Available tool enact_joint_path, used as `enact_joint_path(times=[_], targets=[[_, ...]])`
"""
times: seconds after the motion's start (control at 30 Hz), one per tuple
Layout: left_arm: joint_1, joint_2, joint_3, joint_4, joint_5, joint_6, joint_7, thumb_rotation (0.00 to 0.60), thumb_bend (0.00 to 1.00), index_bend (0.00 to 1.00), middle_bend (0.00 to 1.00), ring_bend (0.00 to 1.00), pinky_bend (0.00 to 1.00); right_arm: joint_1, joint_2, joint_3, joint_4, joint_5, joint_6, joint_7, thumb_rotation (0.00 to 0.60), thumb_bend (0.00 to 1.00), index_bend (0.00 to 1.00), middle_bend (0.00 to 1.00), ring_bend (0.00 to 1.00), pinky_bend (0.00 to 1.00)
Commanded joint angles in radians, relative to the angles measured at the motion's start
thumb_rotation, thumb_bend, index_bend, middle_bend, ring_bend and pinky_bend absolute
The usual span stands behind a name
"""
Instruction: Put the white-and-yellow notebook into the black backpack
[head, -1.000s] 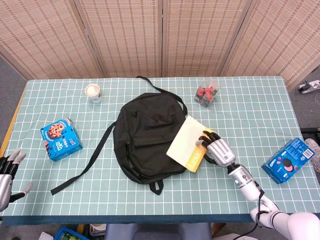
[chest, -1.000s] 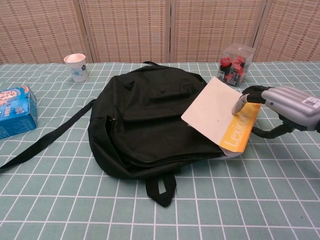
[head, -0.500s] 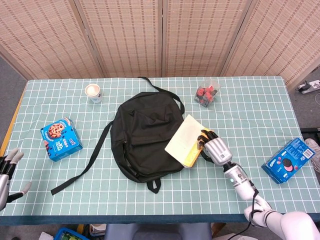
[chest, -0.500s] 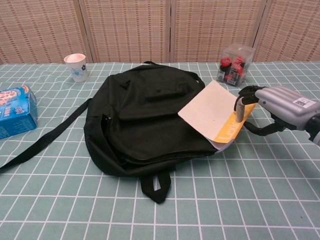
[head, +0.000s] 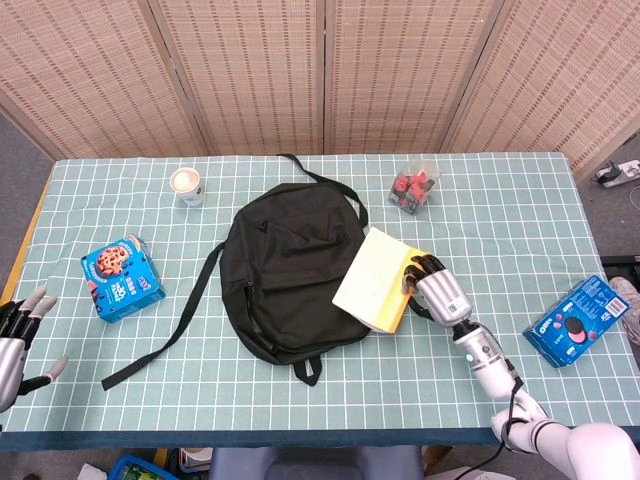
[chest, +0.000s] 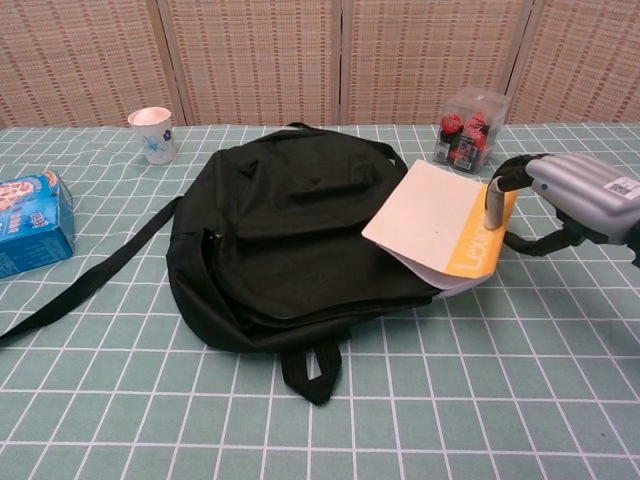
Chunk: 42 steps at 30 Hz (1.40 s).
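White-and-yellow notebook (head: 372, 291) lay tilted against the right side of the black backpack (head: 290, 268), its left part resting on the bag and its yellow spine edge pointing toward the right edge of the table (head: 500, 220). The right hand (head: 436, 290) held the notebook at this yellow edge, with dark fingers (chest: 497, 190) over the cover and the thumb below it. The backpack lay flat near the middle of the table, and its long strap (head: 165, 335) ran toward the front left corner. The left hand (head: 18, 335) was at the front left edge, holding nothing, with fingers spread apart. A paper cup (head: 187, 185) stood near the back edge, a blue cookie box (head: 122, 277) lay near the left edge, a clear box with red things (head: 412, 186) stood behind the notebook, and another blue cookie box (head: 578, 320) lay near the right edge.
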Motion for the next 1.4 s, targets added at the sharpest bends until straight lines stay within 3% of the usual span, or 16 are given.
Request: enact_joint_path(times=[0.03,0.47,0.83,1.1,1.4], targets=[[-0.022,0.012,-0.009,0.004,0.012,-0.015,-0.006,0.6,0.26,0.13,0.05,0.11,0.07,-0.015,0.029,0.009,-0.007,-0.001,0.046,-0.018,0.6,0.32,0.8,0.4,0.21,0.21],[-0.157,0.046,-0.039,-0.003,0.096,-0.106,-0.033,0.6,0.26,0.14,0.05,0.11,0.07,-0.071,0.137,0.057,-0.045,-0.004,0.26,-0.059,0.6,0.31,0.81,0.4,0.22,0.25],[-0.321,0.068,-0.059,-0.021,0.182,-0.225,-0.146,0.6,0.26,0.18,0.08,0.13,0.1,-0.096,0.244,0.089,-0.141,-0.003,0.34,-0.122,0.6,0.31,0.81,0.42,0.23,0.26],[-0.471,0.033,-0.05,-0.051,0.27,-0.336,-0.239,0.6,0.26,0.24,0.16,0.2,0.16,-0.114,0.336,0.111,-0.223,0.012,0.352,-0.174,0.6,0.31,0.81,0.42,0.24,0.27],[-0.629,-0.09,-0.042,-0.025,0.314,-0.451,-0.304,0.6,0.26,0.32,0.28,0.29,0.22,-0.135,0.385,0.126,-0.267,0.037,0.351,-0.2,0.6,0.31,0.81,0.42,0.24,0.27]])
